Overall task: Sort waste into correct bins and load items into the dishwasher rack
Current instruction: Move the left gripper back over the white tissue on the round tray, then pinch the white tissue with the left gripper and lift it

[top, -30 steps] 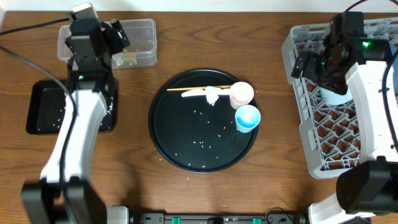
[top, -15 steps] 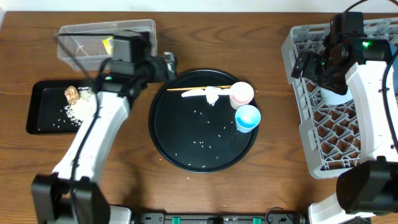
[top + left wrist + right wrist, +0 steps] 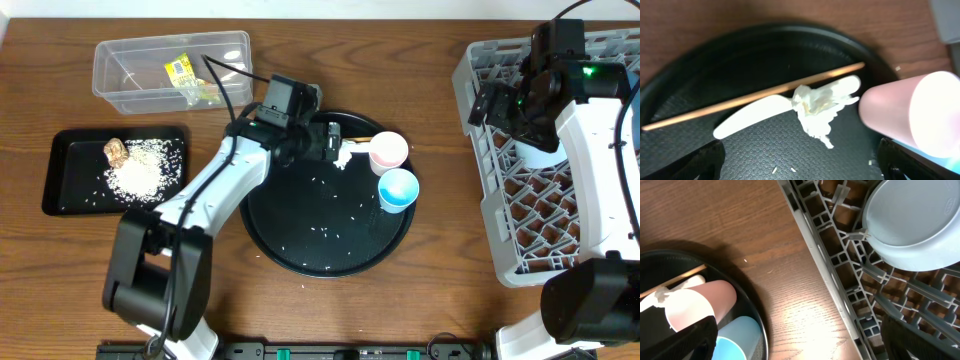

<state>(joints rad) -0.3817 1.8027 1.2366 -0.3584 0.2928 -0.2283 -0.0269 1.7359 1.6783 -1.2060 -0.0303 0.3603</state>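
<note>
While left claw (image 3: 333, 141) gapes over tissue (image 3: 816, 109), pink cup (image 3: 920, 116) perhaps touching

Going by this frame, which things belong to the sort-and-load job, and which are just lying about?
Job:
crumpled tissue, rice, wrapper, brown lump, clear tub, black rectangular tray, pink cup, blue cup, pale-blue bowl, rack.

Also in the job, not just lying about:
round black tray, wooden stick, white flat utensil.
</note>
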